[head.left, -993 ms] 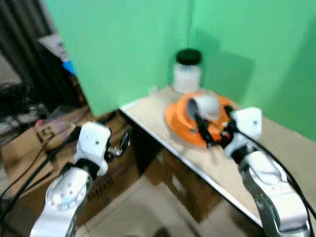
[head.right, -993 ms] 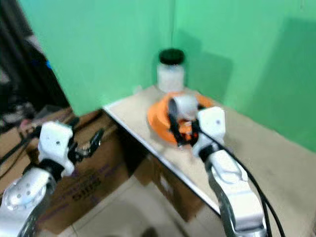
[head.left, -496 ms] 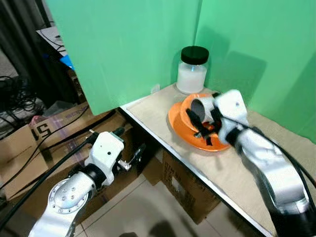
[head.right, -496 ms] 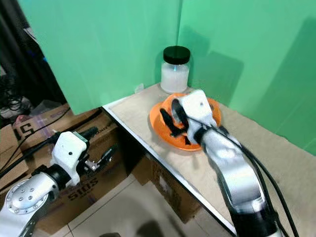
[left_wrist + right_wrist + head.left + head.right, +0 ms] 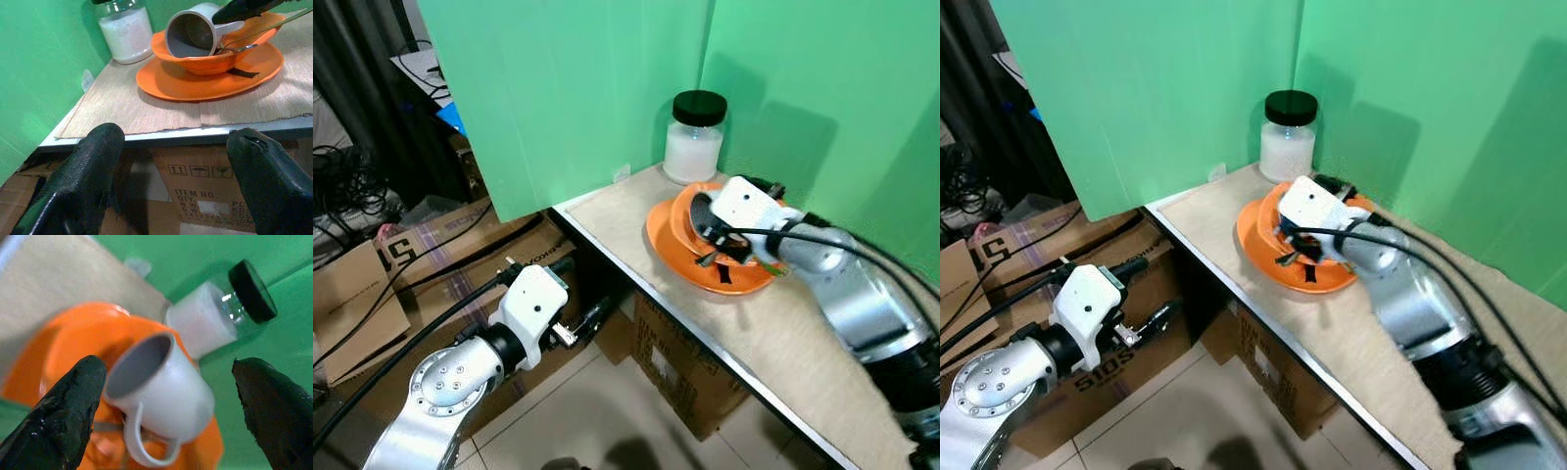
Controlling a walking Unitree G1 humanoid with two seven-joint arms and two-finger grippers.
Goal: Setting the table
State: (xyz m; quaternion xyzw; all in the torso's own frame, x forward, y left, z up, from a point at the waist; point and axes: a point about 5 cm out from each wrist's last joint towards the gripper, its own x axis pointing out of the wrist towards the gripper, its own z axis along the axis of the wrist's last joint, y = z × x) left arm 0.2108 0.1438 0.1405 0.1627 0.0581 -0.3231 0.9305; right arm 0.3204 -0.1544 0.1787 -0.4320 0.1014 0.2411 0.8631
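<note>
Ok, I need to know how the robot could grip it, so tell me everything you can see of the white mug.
The white mug looks like glazed ceramic, plain, with a greyish inside and a looped handle on one side. It appears empty and lies tipped on its side in the orange bowl, which sits on the orange plate near the table's corner. Its mouth faces the table's front edge. The right gripper is open with one finger on each side of the mug, not touching it.

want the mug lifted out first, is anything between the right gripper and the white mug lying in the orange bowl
Nothing visible blocks it. The right gripper is open, with the white ceramic mug lying on its side between its black fingers. The mug rests tilted in the orange bowl beside a metal spoon.
</note>
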